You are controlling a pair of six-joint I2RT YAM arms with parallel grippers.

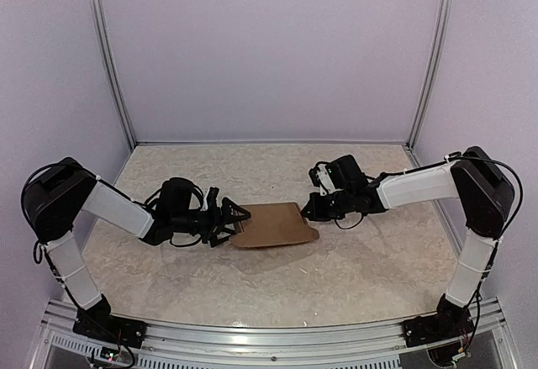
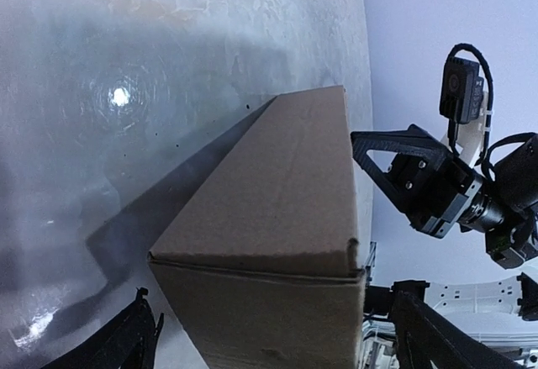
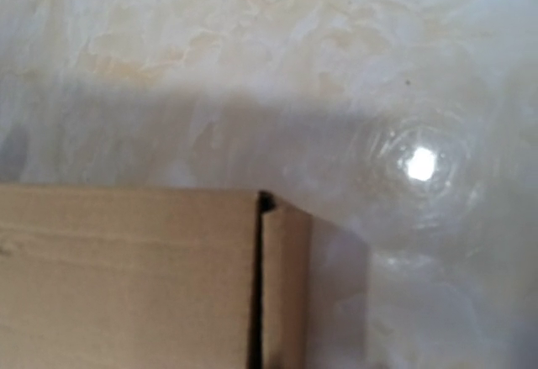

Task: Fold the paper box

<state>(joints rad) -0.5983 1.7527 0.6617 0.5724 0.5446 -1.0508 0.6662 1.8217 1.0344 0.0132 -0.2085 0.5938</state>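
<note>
We see the paper box (image 1: 273, 225), plain brown cardboard, not fully closed, lying flat mid-table between both arms.

Surface: table (image 1: 277, 171), a pale top marbled in beige and white, glossy enough to mirror a bright lamp spot in both wrist views.
Near edge: a metal rail (image 1: 277, 335) runs along it from left to right.
Lying on it: one paper box (image 1: 273, 224), plain brown unprinted cardboard.
Box place: about mid-table between left and right, somewhat toward the near side.
Box pose: lying flat and low, long side running left to right.
Box detail: in the right wrist view, a dark slit separates the broad panel from a narrow end strip.
Shadow: soft and grey on the tabletop beside the box.
</note>
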